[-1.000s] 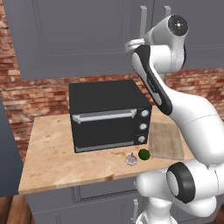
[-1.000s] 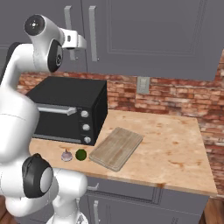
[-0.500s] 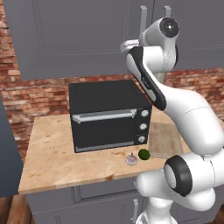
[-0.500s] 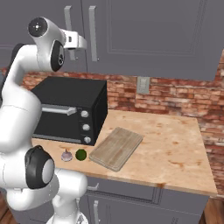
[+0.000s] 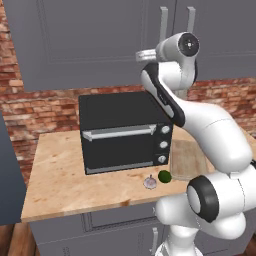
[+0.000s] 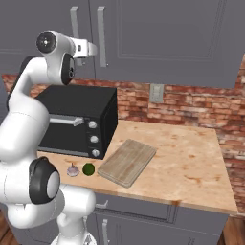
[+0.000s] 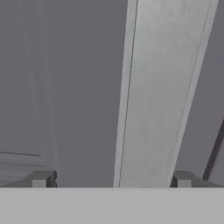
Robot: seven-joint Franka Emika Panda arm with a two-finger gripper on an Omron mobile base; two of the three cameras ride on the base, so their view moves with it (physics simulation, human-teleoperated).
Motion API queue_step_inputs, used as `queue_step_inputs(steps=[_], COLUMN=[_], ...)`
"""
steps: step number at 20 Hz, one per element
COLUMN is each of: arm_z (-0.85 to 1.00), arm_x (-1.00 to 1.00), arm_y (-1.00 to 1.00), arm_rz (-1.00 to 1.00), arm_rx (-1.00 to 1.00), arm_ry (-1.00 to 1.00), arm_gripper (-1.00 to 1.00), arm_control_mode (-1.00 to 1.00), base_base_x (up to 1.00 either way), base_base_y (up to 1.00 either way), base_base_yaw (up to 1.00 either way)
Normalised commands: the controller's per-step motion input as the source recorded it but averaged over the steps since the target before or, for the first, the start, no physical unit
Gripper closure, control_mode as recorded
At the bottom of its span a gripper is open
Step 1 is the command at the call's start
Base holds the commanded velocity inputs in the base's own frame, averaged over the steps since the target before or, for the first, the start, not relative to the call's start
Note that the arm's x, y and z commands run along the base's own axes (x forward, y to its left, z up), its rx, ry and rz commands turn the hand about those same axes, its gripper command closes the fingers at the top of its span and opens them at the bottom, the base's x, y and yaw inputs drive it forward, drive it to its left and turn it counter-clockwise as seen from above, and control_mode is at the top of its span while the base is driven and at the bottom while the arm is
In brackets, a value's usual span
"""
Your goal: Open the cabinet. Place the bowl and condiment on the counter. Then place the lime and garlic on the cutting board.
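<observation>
The grey cabinet (image 5: 100, 40) (image 6: 167, 33) hangs above the counter with both doors shut. My gripper (image 6: 91, 48) (image 5: 144, 54) is raised in front of the doors at the height of the handles' lower ends. In the hand view my gripper (image 7: 111, 181) is open, and a silver bar handle (image 7: 162, 87) runs up close ahead between the fingertips (image 7: 41, 179), nearer the right one. The lime (image 5: 164, 176) (image 6: 88, 169) and garlic (image 5: 149, 182) (image 6: 72, 170) lie side by side on the counter (image 5: 60, 175) (image 6: 191, 162), just left of the cutting board (image 5: 189, 159) (image 6: 127, 161). The bowl and condiment are hidden.
A black toaster oven (image 5: 122, 130) (image 6: 76, 119) stands on the counter below my hand, against the brick wall. Bare counter stretches right of the cutting board and left of the oven. Grey drawer fronts run under the counter edge.
My hand has edged closer to the cabinet doors and the arm's upper joints have shifted a little. The jaws stay open. Lime, garlic and board have not moved.
</observation>
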Motion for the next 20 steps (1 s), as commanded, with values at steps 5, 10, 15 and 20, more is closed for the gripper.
queue_step_inputs(steps=[5,10,15,20], arm_z=[-0.18,-0.20,-0.19,-0.01], arm_x=[0.29,0.34,0.37,0.36], arm_y=[0.00,0.03,0.07,0.27], arm_rz=[0.00,0.00,0.00,0.07], arm_rx=[0.00,0.00,0.05,0.11], arm_ry=[-0.10,-0.07,-0.06,-0.04], arm_gripper=[-1.00,1.00,1.00,1.00], arm_control_mode=[-1.00,-1.00,-1.00,-1.00], base_base_x=[0.00,0.00,0.00,0.00], base_base_y=[0.00,0.00,0.00,0.00], base_base_yaw=[0.00,0.00,0.00,0.00])
